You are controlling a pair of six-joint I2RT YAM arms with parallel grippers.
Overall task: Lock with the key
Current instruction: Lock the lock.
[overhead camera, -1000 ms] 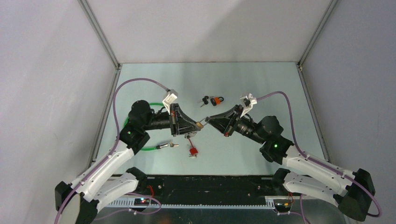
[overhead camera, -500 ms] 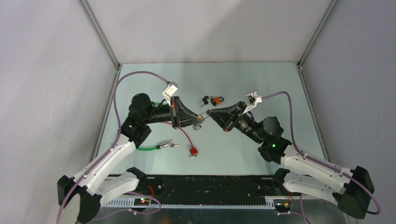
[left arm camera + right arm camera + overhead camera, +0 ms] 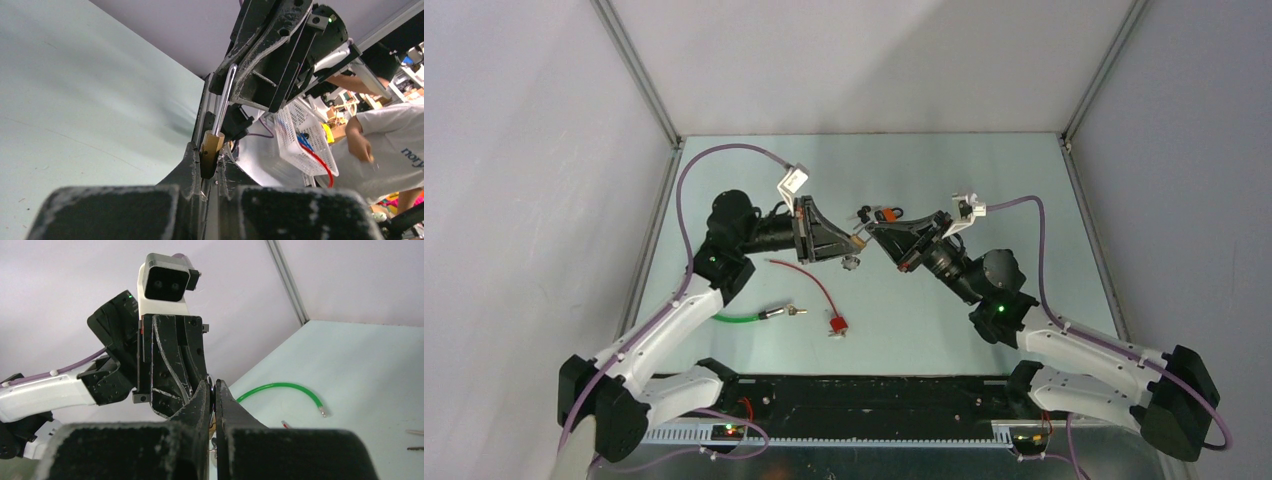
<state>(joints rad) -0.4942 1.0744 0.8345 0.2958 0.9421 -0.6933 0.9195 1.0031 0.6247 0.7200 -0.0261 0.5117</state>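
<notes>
A small brass padlock (image 3: 857,241) is held in the air between both grippers. My left gripper (image 3: 846,246) is shut on its brass body (image 3: 212,145). The padlock's silver shackle (image 3: 225,97) runs up into my right gripper (image 3: 870,234), which is shut on it. In the right wrist view my right gripper (image 3: 212,388) is closed on a thin metal part, with the left gripper's fingers (image 3: 172,365) right behind it. A small bunch of keys (image 3: 851,263) hangs below the padlock.
An orange padlock with black keys (image 3: 880,214) lies just beyond the grippers. A red cable with a red lock (image 3: 835,323) and a green cable (image 3: 749,316) lie on the table nearer the bases. Grey walls close in the table.
Both grippers have moved together away from the bases with the brass padlock between them. The red cable, earlier partly under the left gripper, now lies fully in view on the table.
</notes>
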